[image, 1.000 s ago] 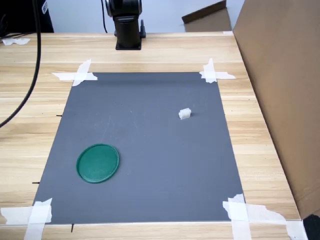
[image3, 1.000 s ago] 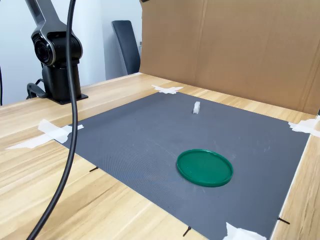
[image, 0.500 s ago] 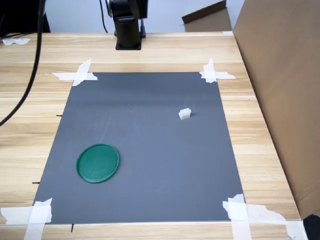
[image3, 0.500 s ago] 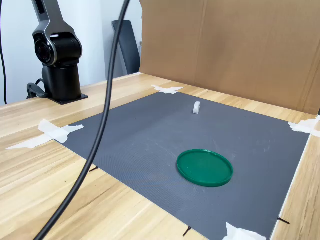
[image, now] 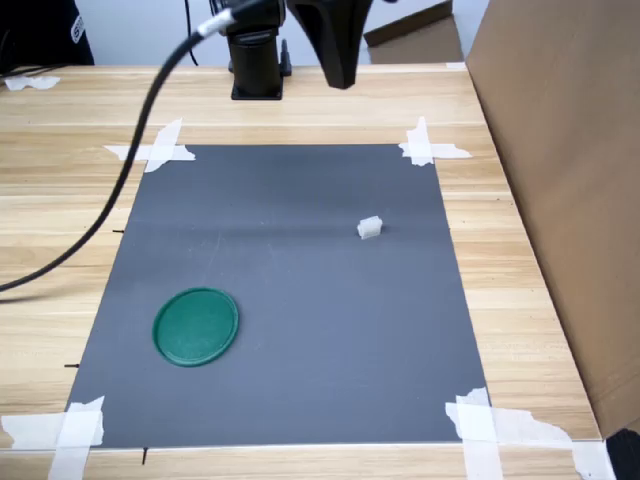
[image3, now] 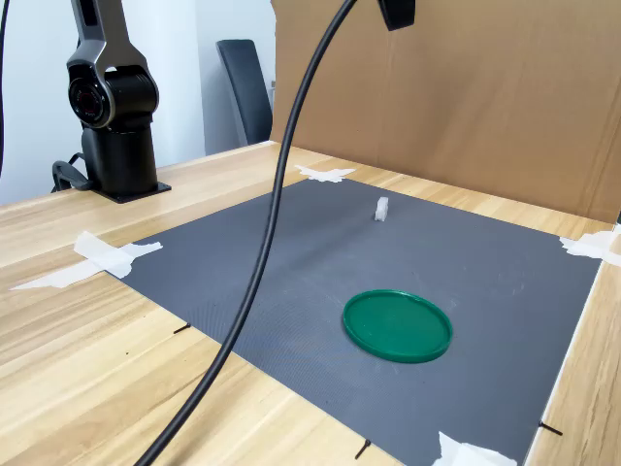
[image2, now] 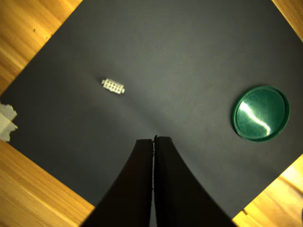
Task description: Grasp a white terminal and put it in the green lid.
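The white terminal (image: 369,228) lies alone on the grey mat (image: 300,380), toward the first exterior view's right; it also shows as a small block (image3: 381,209) and, with rows of holes on top, in the wrist view (image2: 113,85). The green lid (image: 195,326) rests flat on the mat near the first exterior view's lower left, and is seen too in the second exterior view (image3: 397,325) and in the wrist view (image2: 260,113). My gripper (image2: 154,140) hangs high above the mat, shut with nothing between its fingers, apart from both. Its dark tip enters from above in both exterior views (image: 340,72) (image3: 396,16).
A tall cardboard wall (image: 565,200) borders the mat on the first exterior view's right. The arm's black base (image: 255,70) stands at the table's far edge. A black cable (image3: 262,252) hangs in a loop over the mat. White tape strips (image: 155,150) hold the mat's corners.
The arm has swung out over the mat, bringing the gripper tip into both exterior views. The cable swung along with it. Terminal and lid have not moved.
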Controlling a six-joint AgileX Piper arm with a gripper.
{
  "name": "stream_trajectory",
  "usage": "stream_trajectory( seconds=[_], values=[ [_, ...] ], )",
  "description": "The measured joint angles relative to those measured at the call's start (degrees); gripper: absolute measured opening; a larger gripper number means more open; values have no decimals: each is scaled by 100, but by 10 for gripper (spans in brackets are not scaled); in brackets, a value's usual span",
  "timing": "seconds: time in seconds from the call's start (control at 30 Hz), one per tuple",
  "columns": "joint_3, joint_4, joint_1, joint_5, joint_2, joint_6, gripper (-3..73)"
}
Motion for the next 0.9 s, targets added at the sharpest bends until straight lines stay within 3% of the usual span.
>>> stream_trajectory(
  seconds=[0.13, 0.27, 0.4, 0.43, 0.53, 0.67, 0.9],
  values=[
    [0, -148, 348, 5, 95, -222, -26],
    [0, -196, 653, -54, 226, -454, 29],
    [407, -187, 653, -194, 287, -839, 135],
    [891, -187, 653, -391, 312, -1111, 208],
    [1472, -187, 653, -763, 320, -1396, 308],
    [1873, -117, 653, -1404, 320, -1537, 397],
    [1873, -98, 653, -1458, 404, -1307, 407]
  ],
)
